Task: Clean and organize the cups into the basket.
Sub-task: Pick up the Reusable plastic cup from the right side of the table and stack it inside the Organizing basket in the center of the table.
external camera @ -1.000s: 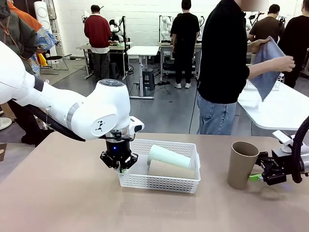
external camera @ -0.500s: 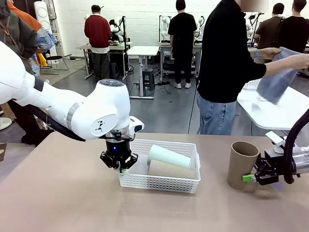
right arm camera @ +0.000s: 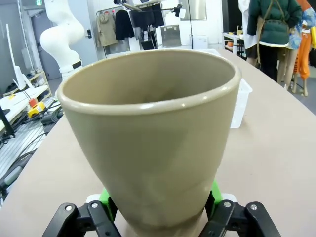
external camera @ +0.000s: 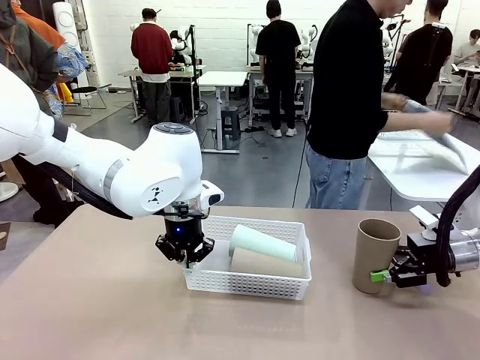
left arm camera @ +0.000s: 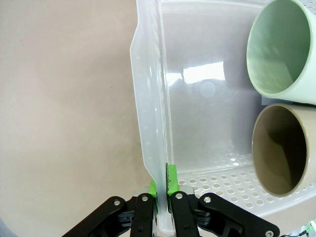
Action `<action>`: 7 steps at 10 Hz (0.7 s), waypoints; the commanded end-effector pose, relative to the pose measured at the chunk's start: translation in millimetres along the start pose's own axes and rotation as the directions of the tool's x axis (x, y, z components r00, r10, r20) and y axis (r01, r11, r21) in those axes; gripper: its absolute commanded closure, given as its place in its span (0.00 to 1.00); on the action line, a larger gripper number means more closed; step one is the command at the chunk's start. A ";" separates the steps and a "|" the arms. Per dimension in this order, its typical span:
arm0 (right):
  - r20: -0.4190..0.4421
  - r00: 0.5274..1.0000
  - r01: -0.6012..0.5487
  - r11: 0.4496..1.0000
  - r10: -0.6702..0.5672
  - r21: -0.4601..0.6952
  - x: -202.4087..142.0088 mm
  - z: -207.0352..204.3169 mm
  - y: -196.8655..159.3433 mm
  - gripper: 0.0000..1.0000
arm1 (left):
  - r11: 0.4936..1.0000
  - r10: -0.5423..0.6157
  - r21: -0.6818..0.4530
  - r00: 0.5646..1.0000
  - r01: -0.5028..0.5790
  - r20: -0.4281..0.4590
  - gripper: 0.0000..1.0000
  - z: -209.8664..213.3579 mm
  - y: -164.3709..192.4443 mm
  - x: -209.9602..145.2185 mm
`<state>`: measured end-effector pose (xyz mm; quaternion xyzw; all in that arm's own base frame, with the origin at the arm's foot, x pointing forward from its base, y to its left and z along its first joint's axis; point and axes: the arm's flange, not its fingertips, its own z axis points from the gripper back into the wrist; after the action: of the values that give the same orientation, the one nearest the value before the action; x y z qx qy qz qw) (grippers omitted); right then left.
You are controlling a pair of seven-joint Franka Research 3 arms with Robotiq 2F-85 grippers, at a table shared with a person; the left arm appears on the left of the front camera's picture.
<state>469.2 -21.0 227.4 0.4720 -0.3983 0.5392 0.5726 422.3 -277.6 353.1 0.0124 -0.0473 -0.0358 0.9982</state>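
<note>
The white basket [external camera: 247, 289] sits mid-table with a pale mint cup [external camera: 262, 241] and a tan cup [external camera: 266, 264] lying on their sides in it. My left gripper [external camera: 185, 259] is shut on the basket's left end wall; in the left wrist view its fingers [left arm camera: 161, 185] pinch that wall [left arm camera: 148, 98], with the mint cup [left arm camera: 284, 49] and tan cup [left arm camera: 281, 148] mouths facing it. Another tan cup [external camera: 373, 255] stands upright at the right. My right gripper [external camera: 381, 275] is shut on its base, and the green pads press both sides of the cup [right arm camera: 153, 133].
A person [external camera: 349, 97] in a dark top stands at the table's far edge, turned toward a white side table [external camera: 427, 169] at the right. Bare tabletop lies in front of the basket and between the basket and the upright cup.
My right gripper has slid left up to the upright tan cup and closed on its base. The left gripper and basket have not moved. The person's cloth is still in hand, moving over the side table.
</note>
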 end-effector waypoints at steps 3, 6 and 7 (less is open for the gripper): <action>0.036 0.999 -0.004 0.999 0.005 -0.035 -2.7 1.2 -2.7 1.00 | 1.000 -0.015 0.001 1.000 0.015 0.007 1.00 0.0 1.5 -1.9; -0.012 0.999 0.048 0.993 -0.050 -0.105 68.1 12.9 22.8 0.27 | 1.000 -0.015 0.001 1.000 0.015 0.007 1.00 0.0 1.5 -1.9; -0.013 0.998 0.061 0.991 -0.063 -0.116 96.9 19.2 29.2 0.27 | 1.000 -0.015 0.001 1.000 0.015 0.007 1.00 0.0 1.5 -1.9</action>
<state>464.0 -24.7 292.4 0.4525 -0.4114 0.5148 0.6008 422.3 -277.6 353.0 0.0124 -0.0473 -0.0358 0.9982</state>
